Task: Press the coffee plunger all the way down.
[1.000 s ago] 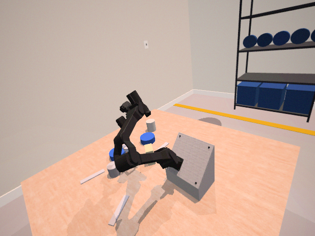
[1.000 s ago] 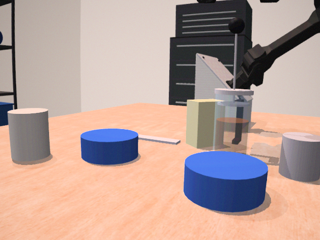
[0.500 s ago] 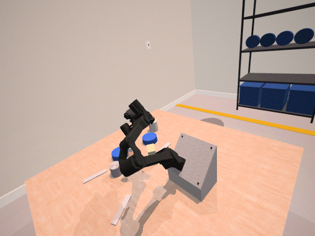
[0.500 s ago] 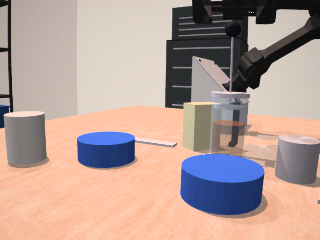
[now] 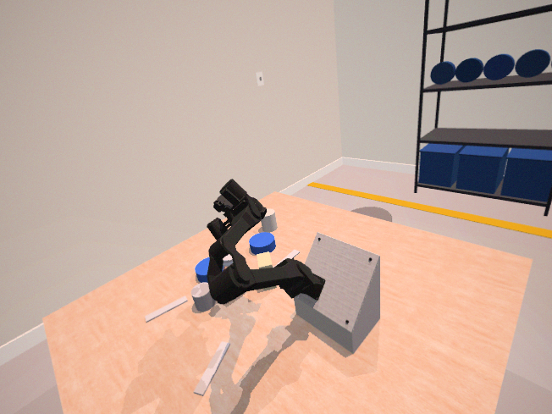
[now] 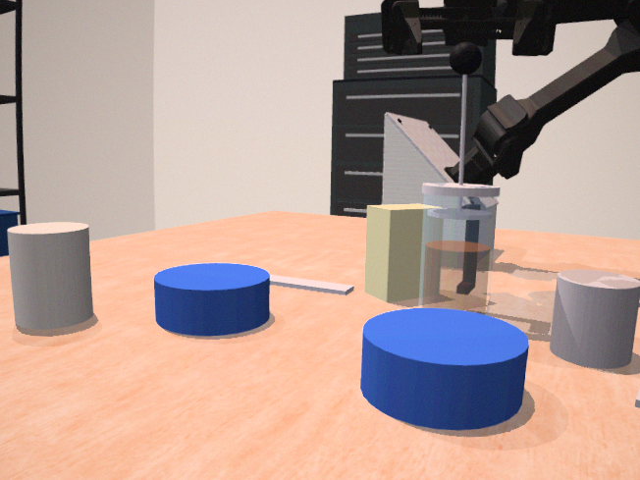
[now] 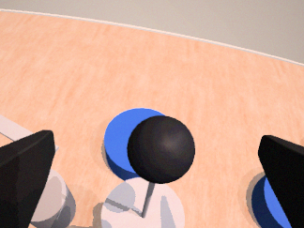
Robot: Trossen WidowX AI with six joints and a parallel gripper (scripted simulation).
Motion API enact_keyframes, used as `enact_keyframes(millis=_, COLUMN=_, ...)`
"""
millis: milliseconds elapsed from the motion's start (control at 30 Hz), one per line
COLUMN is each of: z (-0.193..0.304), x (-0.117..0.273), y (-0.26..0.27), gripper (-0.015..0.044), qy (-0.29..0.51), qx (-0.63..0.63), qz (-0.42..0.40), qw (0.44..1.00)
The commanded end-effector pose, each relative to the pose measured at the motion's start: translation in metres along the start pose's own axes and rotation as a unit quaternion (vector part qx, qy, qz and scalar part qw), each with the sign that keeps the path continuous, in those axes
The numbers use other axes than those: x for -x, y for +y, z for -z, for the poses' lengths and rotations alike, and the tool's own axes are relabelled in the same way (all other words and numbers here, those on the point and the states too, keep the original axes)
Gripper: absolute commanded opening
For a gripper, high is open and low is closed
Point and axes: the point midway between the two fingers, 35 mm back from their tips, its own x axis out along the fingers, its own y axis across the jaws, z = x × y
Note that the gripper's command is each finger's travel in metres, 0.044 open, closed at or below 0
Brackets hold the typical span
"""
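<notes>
Because the plunger knob (image 6: 465, 57) must be driven straight down, the end effector (image 6: 463, 18) hangs directly above it, fingers spread wide and empty.

1. From above, the arm (image 5: 248, 271) hides the coffee press almost entirely.
2. In the wrist view, both claw fingers are cut by the edges.
3. The plunger knob (image 7: 160, 148) covers part of a blue disc (image 7: 119, 138).

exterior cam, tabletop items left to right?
Grey cylinder → blue disc → flat grey strip → pale yellow block → coffee press, its plunger knob under the open gripper → grey cylinder.
</notes>
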Motion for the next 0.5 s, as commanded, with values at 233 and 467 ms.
enact_keyframes(millis=233, z=0.0028, x=-0.0133, y=-0.001, gripper=0.0414, qy=-0.001, qx=-0.008, qz=0.001, qw=1.0)
enact_keyframes(millis=467, z=0.0028, x=-0.0133, y=-0.001, gripper=0.023, qy=-0.001, qx=-0.008, qz=0.001, qw=1.0)
